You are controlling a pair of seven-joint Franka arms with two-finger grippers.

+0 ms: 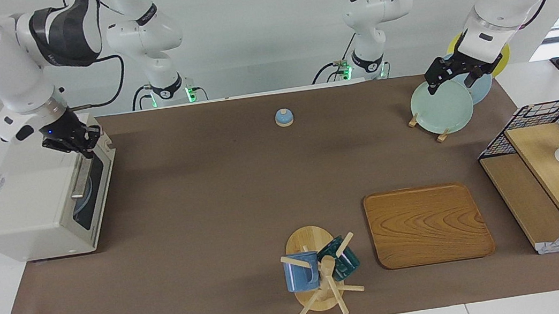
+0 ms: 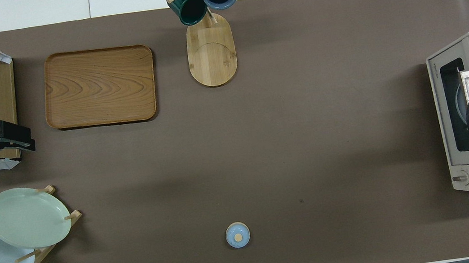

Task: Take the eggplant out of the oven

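Brown matting covers the table [image 1: 209, 198], where the oven [image 1: 38, 210] sits at the right arm's end, its door closed. Above the door's top edge, the right gripper [image 1: 89, 148] has its fingertips pinched together near the bar handle [image 1: 81, 177]; whether they touch it cannot be told. No eggplant shows through the glass. Waiting near the plate rack [image 1: 440, 103], the left gripper [image 1: 450, 81] hangs with fingers spread wide, holding nothing.
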